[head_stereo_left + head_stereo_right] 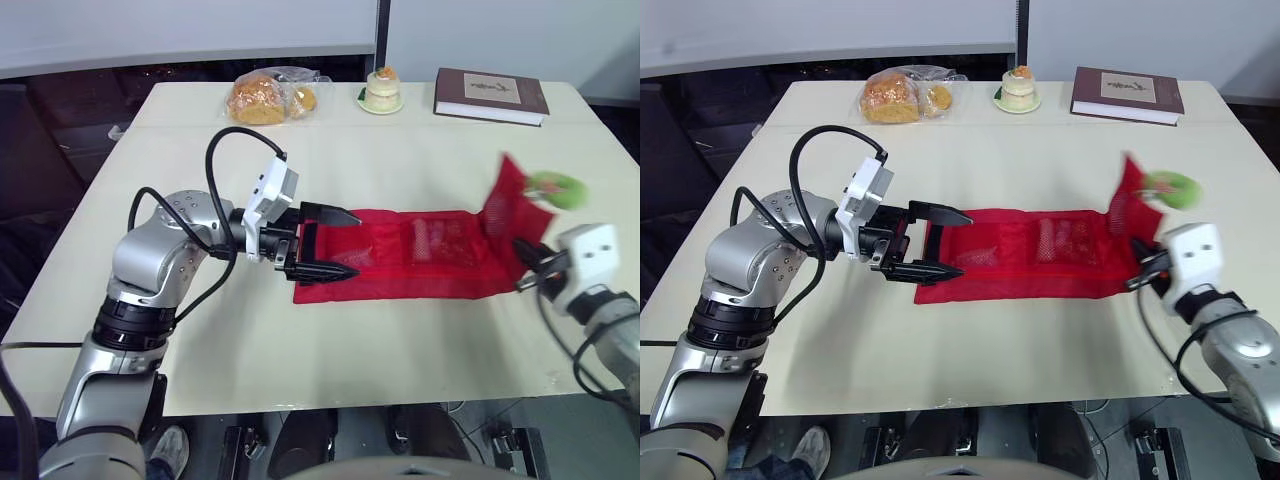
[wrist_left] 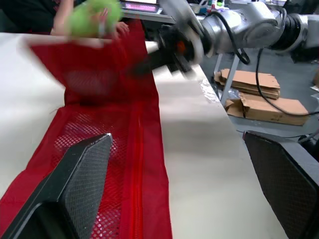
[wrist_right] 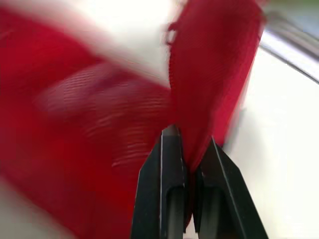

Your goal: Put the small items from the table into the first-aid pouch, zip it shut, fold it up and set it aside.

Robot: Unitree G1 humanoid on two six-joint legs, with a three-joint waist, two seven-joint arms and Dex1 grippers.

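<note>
The red mesh first-aid pouch (image 1: 410, 250) lies unfolded as a long strip across the middle of the table. Its right end (image 1: 510, 205) is lifted off the table, and my right gripper (image 1: 527, 268) is shut on that end; the right wrist view has red fabric pinched in my right gripper (image 3: 188, 149). A blurred green round thing (image 1: 555, 187) sits at the top of the raised end. My left gripper (image 1: 352, 243) is open over the pouch's left end, one finger above the strip and the other above bare table, holding nothing.
Along the table's far edge stand a bag of bread (image 1: 268, 97), a small cake on a saucer (image 1: 381, 90) and a brown book (image 1: 490, 95). Flattened cardboard (image 2: 259, 94) lies on the floor past the right side of the table.
</note>
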